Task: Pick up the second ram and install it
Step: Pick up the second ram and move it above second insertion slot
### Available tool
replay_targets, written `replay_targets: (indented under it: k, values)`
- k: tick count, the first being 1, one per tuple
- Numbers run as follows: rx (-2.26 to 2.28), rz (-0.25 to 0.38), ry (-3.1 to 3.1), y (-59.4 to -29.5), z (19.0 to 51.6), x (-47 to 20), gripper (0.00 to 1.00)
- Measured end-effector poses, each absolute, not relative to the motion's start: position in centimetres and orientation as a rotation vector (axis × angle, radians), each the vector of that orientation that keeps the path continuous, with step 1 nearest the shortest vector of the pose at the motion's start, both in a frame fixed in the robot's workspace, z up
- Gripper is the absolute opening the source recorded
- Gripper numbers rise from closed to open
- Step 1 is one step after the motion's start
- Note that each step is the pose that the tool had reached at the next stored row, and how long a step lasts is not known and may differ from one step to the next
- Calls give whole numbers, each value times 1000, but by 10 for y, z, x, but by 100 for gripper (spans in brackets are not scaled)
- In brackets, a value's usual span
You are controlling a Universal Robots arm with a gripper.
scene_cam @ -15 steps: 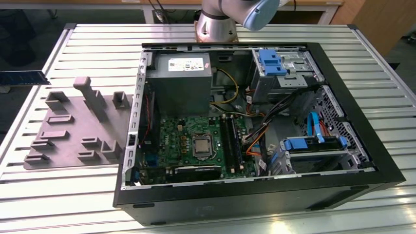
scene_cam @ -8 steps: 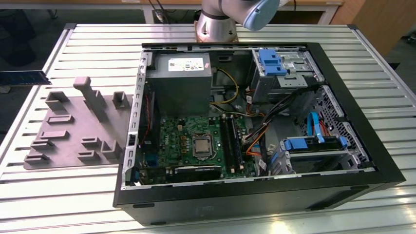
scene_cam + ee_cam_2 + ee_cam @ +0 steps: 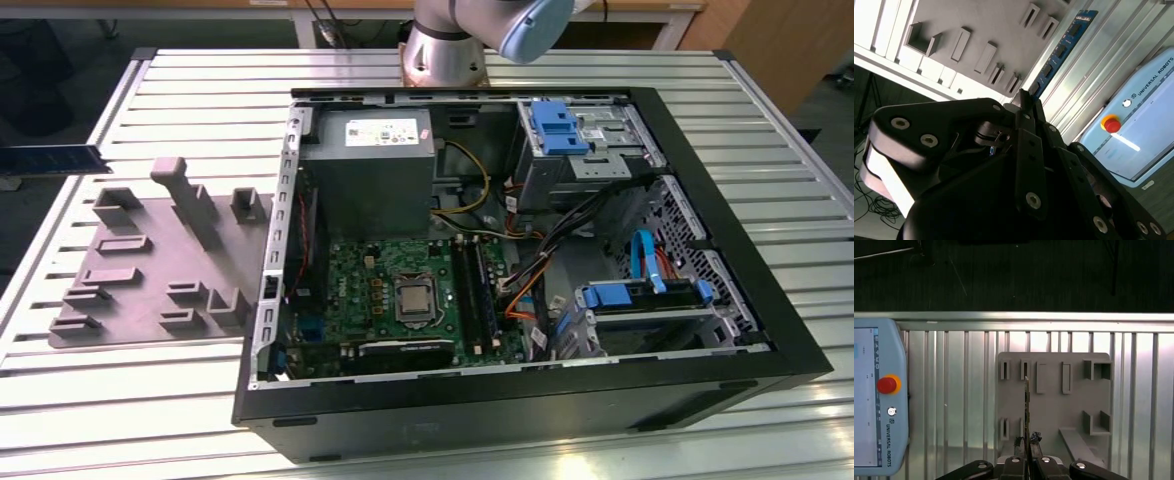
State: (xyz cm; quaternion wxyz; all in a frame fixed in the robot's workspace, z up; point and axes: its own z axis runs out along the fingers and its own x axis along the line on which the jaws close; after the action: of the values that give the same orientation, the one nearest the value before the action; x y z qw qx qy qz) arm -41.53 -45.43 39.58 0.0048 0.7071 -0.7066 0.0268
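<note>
**The gripper (image 3: 1027, 444) is holding the second ram (image 3: 1027, 405) over the grey tray (image 3: 1054, 410).**
The gripper is squeezing one end of the thin blue stick, and the rest is sticking out from its tips above the tray's raised blocks. The open computer case (image 3: 534, 420) is sitting on the table (image 3: 134, 400), just beside the tray.

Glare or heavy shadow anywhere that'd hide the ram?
First wrist view: glare on table slats around the tray, ram edge-on, dark against it. Second wrist view: gripper near-black in front, ram lit well. Exterior view: even light, case interior shaded.
</note>
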Motion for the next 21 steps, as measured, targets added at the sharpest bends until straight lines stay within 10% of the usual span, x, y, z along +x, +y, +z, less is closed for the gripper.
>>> replay_targets:
  k: [21]
  values:
    - [2215,84,-2213,-454,396,-403,14]
